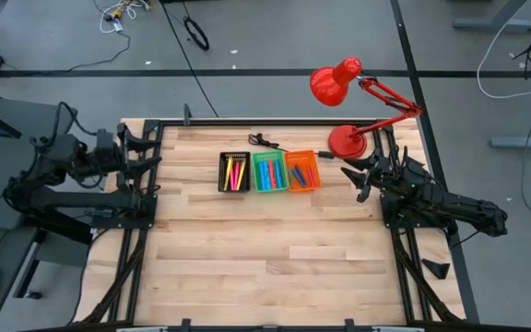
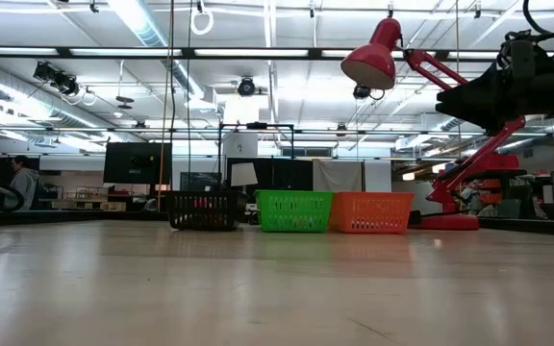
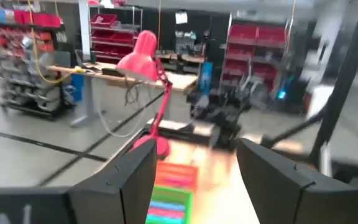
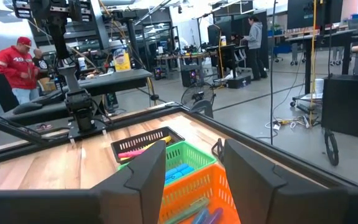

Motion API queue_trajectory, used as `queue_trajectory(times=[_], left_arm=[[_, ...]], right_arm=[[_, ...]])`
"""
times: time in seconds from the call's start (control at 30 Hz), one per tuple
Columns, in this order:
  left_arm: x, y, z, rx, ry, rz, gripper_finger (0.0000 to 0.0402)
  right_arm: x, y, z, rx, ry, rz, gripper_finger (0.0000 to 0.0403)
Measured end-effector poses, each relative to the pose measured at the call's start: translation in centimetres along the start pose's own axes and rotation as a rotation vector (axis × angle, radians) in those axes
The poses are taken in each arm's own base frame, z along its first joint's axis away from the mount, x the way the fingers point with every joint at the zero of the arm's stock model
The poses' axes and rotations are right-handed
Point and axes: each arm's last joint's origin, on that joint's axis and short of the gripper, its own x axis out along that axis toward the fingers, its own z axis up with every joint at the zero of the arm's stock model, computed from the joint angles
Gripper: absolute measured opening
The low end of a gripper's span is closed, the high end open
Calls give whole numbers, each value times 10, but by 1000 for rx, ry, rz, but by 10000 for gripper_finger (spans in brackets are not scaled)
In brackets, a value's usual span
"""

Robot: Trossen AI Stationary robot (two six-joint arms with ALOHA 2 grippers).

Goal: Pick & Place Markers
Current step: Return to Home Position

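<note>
Overhead, markers (image 1: pixel 267 173) lay in the bins (image 2: pixel 293 213) (the low view gave mostly walls); left gripper (image 3: pixel 196 158) and right gripper (image 4: pixel 194 163) gaped.

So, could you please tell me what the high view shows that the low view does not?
Only the high view looks down on the markers and the whole table top. Only the low view shows a person in the room behind and the ceiling lights. Both show the black bin, green bin and orange bin in a row, the red lamp and the right arm.
</note>
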Motion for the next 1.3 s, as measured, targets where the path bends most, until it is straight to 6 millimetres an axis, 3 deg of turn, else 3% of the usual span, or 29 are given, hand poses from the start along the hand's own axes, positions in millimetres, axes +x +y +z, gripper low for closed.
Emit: queue_trajectory(times=[0.13, 0.4, 0.5, 0.6, 0.8, 1.3], left_arm=[[-15, 5, -19, 128, 37, 13, 229], [-30, 16, -73, 125, 3, 64, 229], [-21, 15, -82, 117, -12, 67, 229], [-18, 14, -75, 69, -123, 84, 229], [2, 13, -94, 61, -182, 92, 229], [41, 14, -169, 52, -244, 88, 229]], right_arm=[[0, 0, 0, 0, 0, 0, 162], [0, 0, 0, 0, 0, -1, 162], [0, 0, 0, 0, 1, -1, 162], [0, 0, 0, 0, 1, -4, 162], [0, 0, 0, 0, 1, -4, 162], [0, 0, 0, 0, 1, -1, 162]])
